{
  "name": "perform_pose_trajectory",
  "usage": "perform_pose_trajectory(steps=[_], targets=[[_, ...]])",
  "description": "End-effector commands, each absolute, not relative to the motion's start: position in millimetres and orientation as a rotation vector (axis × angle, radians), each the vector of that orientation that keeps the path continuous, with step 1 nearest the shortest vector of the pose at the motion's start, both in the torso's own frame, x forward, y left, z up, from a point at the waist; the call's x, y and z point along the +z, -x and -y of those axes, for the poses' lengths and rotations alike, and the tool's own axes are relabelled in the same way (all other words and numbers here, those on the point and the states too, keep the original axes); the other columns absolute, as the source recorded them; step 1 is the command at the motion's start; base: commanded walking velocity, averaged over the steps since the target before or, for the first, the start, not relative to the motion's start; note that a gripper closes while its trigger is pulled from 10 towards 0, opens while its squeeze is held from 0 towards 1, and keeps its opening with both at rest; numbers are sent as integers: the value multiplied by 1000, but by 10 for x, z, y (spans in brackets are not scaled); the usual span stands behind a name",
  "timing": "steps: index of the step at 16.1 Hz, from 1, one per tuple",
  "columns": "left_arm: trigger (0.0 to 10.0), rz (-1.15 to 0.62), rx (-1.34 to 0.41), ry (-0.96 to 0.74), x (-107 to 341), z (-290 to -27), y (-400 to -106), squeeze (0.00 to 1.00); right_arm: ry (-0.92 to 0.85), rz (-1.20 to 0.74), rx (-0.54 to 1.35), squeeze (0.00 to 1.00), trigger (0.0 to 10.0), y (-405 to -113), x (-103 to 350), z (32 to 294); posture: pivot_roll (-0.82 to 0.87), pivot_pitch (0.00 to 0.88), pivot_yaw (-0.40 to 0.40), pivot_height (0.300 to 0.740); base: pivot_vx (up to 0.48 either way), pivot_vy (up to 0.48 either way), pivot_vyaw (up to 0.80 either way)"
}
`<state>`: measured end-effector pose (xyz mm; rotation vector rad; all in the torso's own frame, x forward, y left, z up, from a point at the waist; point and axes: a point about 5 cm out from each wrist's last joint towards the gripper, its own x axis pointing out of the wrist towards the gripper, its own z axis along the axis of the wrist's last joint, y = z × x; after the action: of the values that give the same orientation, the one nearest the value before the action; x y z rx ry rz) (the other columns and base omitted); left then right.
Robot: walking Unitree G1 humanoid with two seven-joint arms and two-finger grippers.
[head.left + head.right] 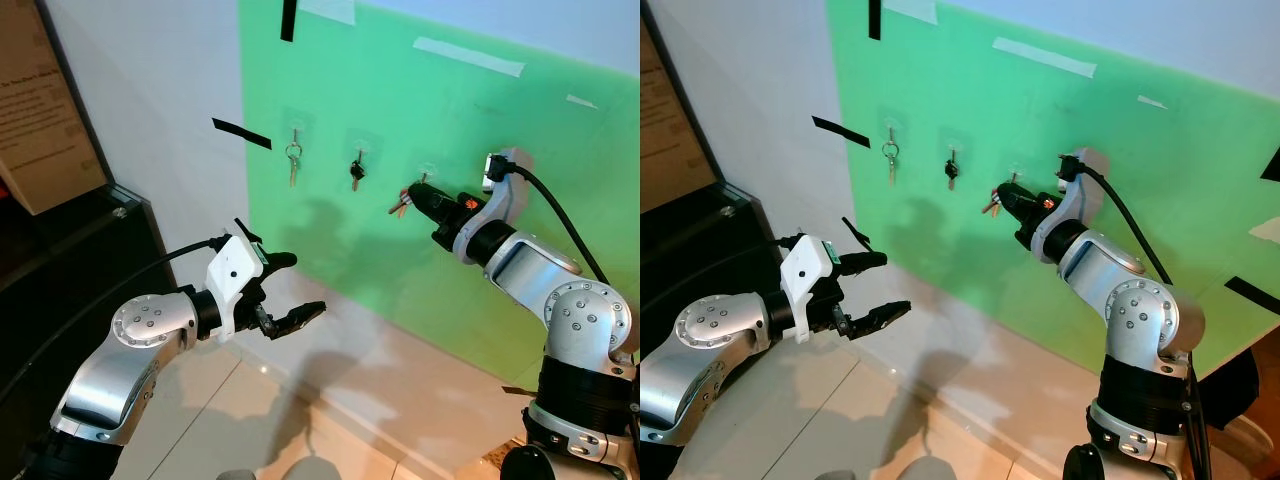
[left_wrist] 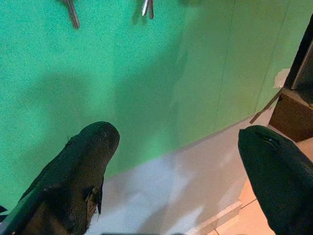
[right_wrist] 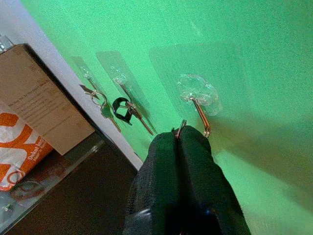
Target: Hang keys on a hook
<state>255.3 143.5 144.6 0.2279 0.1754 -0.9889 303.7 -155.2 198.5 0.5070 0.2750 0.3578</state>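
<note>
- While my right arm reaches up to the green panel (image 1: 400, 90), my right gripper (image 3: 179, 138) sits pressed together on the thin metal ring of the keys (image 1: 399, 205), a little right of centre in the head view.
- The ring is right at the clear plastic hook (image 3: 198, 98), a glossy flower-shaped pad with a bent wire prong; I cannot tell whether the ring is over the prong.
- Two more clear hooks lie to the left along the panel: a silver key (image 1: 293, 163) hangs from the far one, a black-headed key (image 1: 356, 171) from the middle one.
- My left gripper (image 1: 290, 290) hovers low at centre left, its rounded matte-black fingers (image 2: 83, 166) spread wide, holding nothing.
- Black tape strips (image 1: 241, 133) mark the white wall.
</note>
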Motion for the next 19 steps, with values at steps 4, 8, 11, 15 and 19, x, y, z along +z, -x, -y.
perform_pose_trajectory(steps=[4,8,11,15,19], targets=[[10000,-161,-1005,-234,1475,-1393,-2539,0,-496,-325,202,0,10000,-3032,1897,1827,52,0,-102,740,0,0,0],[10000,-164,-1004,-234,1474,-1398,-2545,0,-353,-363,183,0,10000,-2981,1871,1877,48,0,-97,740,0,0,0],[10000,-165,-1005,-237,1474,-1400,-2546,0,-328,-373,213,0,10000,-2972,1862,1794,48,0,-95,740,0,0,0],[10000,-165,-1005,-241,1475,-1401,-2550,0,-309,-368,234,0,10000,-2978,1856,1721,51,0,-95,740,0,0,0],[10000,-164,-1003,-243,1477,-1400,-2554,0,-384,-173,225,0,10000,-3033,2105,1786,50,0,-95,740,0,0,0]])
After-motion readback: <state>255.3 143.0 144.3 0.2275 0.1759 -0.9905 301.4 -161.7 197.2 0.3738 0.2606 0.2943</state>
